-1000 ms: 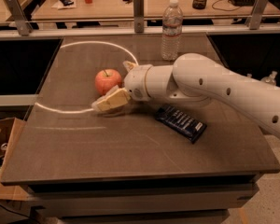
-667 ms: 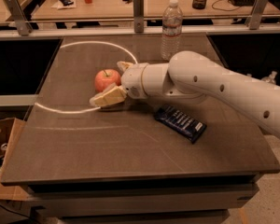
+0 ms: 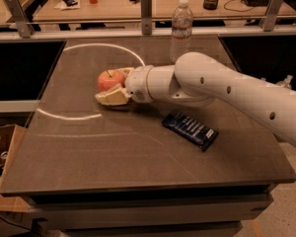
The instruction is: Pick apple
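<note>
Camera view: the tool [image 3: 117, 84] lies low over the counter [image 3: 138, 157], reaching in from the right with its jaws partly closed. The apple [image 3: 110, 79] rests on the far-left part of the counter, directly left of the wrist, with one finger on its near side and the other on its far side. I judge that the closing line runs near-to-far across the fruit. I cannot tell whether either finger is touching it.

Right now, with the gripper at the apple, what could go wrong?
The round orange-red apple sits on the dark table right at the gripper; a nudge could roll it away. The clear plastic water bottle stands upright close behind the white arm; swinging back might topple it.
</note>
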You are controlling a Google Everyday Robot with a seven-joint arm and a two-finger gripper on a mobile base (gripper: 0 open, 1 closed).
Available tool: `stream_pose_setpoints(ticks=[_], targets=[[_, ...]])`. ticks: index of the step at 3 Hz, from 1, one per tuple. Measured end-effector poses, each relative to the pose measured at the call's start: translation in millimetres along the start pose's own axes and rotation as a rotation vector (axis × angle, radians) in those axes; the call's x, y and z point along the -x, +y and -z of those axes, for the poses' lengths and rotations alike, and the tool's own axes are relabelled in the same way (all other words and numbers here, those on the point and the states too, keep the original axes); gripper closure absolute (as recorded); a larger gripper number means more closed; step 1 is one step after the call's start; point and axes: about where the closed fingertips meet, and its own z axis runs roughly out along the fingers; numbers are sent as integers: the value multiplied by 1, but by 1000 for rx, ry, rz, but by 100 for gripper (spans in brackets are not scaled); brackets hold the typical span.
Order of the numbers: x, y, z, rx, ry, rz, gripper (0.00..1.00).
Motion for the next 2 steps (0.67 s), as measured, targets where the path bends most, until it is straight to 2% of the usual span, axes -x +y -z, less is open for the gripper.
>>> stream_pose_setpoints(ticks=[1,2], targets=[[18,-7,4,-4,-45,4,84],[36,-18,14,-30,-84,11,100]])
